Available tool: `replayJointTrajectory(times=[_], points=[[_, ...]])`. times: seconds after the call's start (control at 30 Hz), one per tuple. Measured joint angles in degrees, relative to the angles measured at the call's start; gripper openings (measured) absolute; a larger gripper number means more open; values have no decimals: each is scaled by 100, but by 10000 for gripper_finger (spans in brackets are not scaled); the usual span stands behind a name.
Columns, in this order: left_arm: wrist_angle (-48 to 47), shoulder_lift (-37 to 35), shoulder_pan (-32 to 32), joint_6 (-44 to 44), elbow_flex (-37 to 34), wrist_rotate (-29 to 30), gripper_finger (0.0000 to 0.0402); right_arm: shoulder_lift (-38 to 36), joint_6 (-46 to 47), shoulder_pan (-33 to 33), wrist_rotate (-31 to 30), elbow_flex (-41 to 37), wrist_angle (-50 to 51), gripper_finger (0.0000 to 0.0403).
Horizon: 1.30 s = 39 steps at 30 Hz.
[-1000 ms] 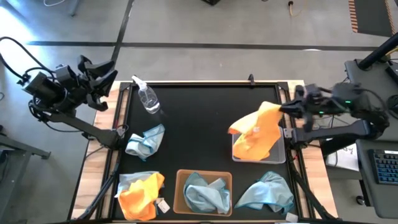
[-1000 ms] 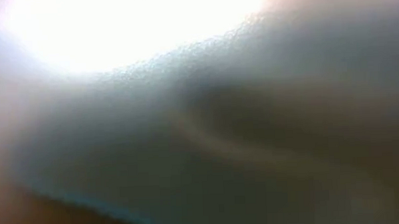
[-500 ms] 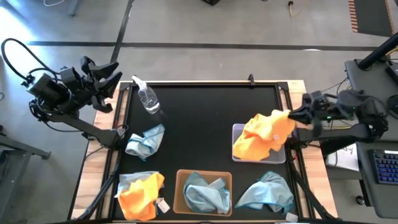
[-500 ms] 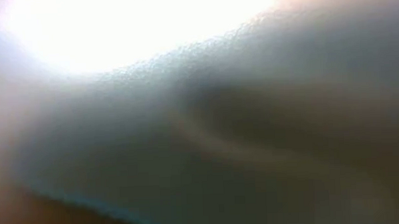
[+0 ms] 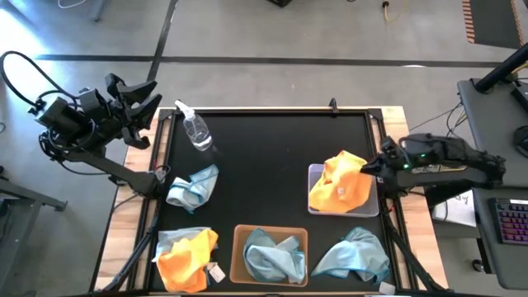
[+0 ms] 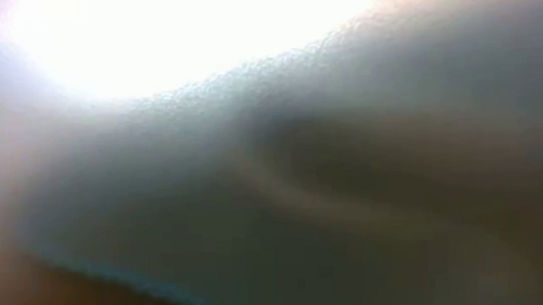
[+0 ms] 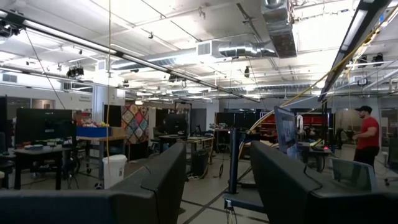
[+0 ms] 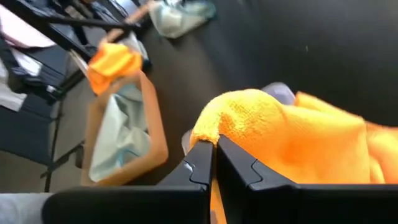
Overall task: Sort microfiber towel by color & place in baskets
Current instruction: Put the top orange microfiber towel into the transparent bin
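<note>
An orange microfiber towel (image 5: 338,186) lies bunched in the light grey basket (image 5: 369,208) at the table's right, and my right gripper (image 5: 373,167) is shut on its raised edge. The tan basket (image 5: 271,254) at the near edge holds pale blue towels (image 8: 121,140). A pale blue towel (image 5: 195,185) lies at the left. An orange and pale blue heap (image 5: 186,256) lies near left, and another pale blue towel (image 5: 353,256) near right. My left gripper (image 5: 136,103) stands open beyond the table's far left corner, holding nothing. My right gripper pinches a raised fold at the orange towel's edge (image 8: 208,129) between its two shut fingers. The fingers come slanting down from the table's right side. The rest of the towel lies slack and bunched in the grey basket below the held fold.
A clear spray bottle (image 5: 195,130) lies at the far left of the black mat. The mat's middle (image 5: 272,165) is bare. The low view is filled by a blurred surface close to the lens. A person in red (image 7: 367,134) stands far off in the room.
My right gripper has sunk and tipped downward, staying shut on the orange towel. The towel, which hung spread out above the grey basket, has come down and bunched up in it.
</note>
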State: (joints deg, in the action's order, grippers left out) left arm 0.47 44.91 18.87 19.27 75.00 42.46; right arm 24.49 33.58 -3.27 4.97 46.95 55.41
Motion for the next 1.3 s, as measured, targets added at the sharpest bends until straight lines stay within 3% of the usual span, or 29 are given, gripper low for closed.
replayJointTrajectory(times=[0.67,1.03,1.3], points=[[-13,28,-2,-2,0,0,165,110,703,0,-4,-761,-65,17],[-15,39,-2,-6,0,0,165,665,641,0,168,-757,-829,120],[-52,37,0,-22,0,0,165,1274,652,-2,1148,-757,-817,157]])
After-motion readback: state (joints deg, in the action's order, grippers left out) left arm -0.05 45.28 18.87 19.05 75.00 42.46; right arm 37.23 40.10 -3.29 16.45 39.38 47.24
